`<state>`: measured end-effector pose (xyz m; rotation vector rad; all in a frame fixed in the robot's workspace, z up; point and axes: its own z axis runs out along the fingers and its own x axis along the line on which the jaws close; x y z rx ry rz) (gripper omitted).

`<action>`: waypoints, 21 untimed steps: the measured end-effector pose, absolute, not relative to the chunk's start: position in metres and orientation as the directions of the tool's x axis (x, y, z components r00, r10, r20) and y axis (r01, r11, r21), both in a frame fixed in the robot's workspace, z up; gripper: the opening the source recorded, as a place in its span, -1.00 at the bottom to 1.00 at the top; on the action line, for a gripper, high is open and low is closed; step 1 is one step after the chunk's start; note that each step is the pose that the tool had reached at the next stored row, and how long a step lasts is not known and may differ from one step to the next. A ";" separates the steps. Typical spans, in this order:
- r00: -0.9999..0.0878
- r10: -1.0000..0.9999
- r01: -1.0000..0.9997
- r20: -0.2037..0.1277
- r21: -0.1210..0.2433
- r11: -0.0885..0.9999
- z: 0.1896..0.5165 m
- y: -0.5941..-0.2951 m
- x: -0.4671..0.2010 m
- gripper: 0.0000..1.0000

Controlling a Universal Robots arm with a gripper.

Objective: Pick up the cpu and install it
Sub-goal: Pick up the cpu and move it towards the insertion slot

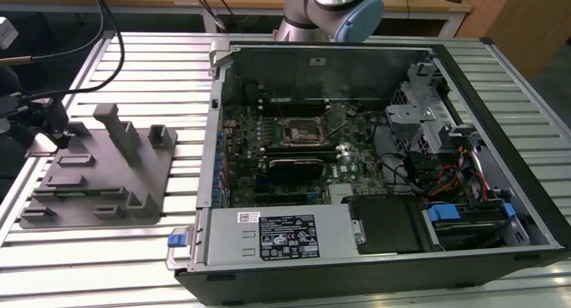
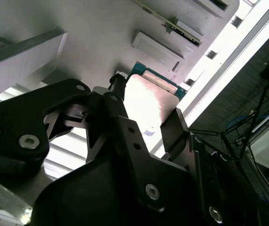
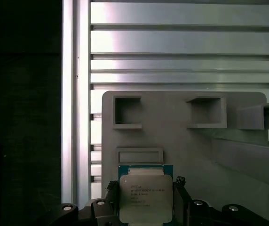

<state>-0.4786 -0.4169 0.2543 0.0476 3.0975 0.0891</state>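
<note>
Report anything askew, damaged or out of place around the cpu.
Nothing stands out. The cpu sits square and level at the end effector, by the grey fixture, with no visible damage.

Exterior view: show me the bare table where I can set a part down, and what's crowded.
Free: the slatted table behind the grey fixture, crossed by a black cable; the table in front of the fixture, up to the computer case; the narrow strip between fixture and case. Crowded: the case's inside, with motherboard and wiring.
</note>
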 end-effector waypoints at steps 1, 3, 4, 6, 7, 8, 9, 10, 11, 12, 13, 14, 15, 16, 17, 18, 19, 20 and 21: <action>-0.999 0.032 0.030 -0.042 0.058 0.998 0.256 -0.417 -0.479 0.08; -0.999 0.032 0.029 -0.042 0.058 0.998 0.258 -0.417 -0.479 0.08; -0.999 0.032 0.030 -0.042 0.058 0.998 0.259 -0.417 -0.479 0.08; -0.999 0.032 0.030 -0.042 0.058 0.998 0.261 -0.417 -0.479 0.08; -0.999 0.032 0.029 -0.042 0.058 0.998 0.262 -0.417 -0.479 0.08; -0.999 0.032 0.029 -0.042 0.058 0.998 0.263 -0.417 -0.479 0.08; -0.999 0.032 0.030 -0.042 0.058 0.998 0.264 -0.417 -0.479 0.08; -0.999 0.032 0.029 -0.042 0.058 0.998 0.265 -0.417 -0.479 0.08; -0.999 0.032 0.029 -0.042 0.058 0.998 0.266 -0.417 -0.479 0.08; -0.999 0.032 0.029 -0.042 0.058 0.998 0.267 -0.417 -0.479 0.08; -0.999 0.032 0.029 -0.042 0.058 0.998 0.268 -0.417 -0.479 0.08; -0.999 0.032 0.029 -0.042 0.058 0.998 0.269 -0.417 -0.479 0.08; -0.999 0.032 0.029 -0.043 0.058 0.998 0.270 -0.417 -0.479 0.08; -0.999 0.032 0.029 -0.043 0.058 0.998 0.272 -0.417 -0.479 0.08; -0.999 0.032 0.029 -0.043 0.058 0.998 0.272 -0.417 -0.479 0.08; -0.999 0.032 0.029 -0.043 0.058 0.998 0.273 -0.417 -0.479 0.08; -0.999 0.032 0.029 -0.043 0.058 0.998 0.274 -0.417 -0.479 0.08; -0.999 0.032 0.029 -0.043 0.058 0.998 0.275 -0.417 -0.479 0.08; -0.999 0.032 0.029 -0.043 0.058 0.998 0.276 -0.417 -0.479 0.08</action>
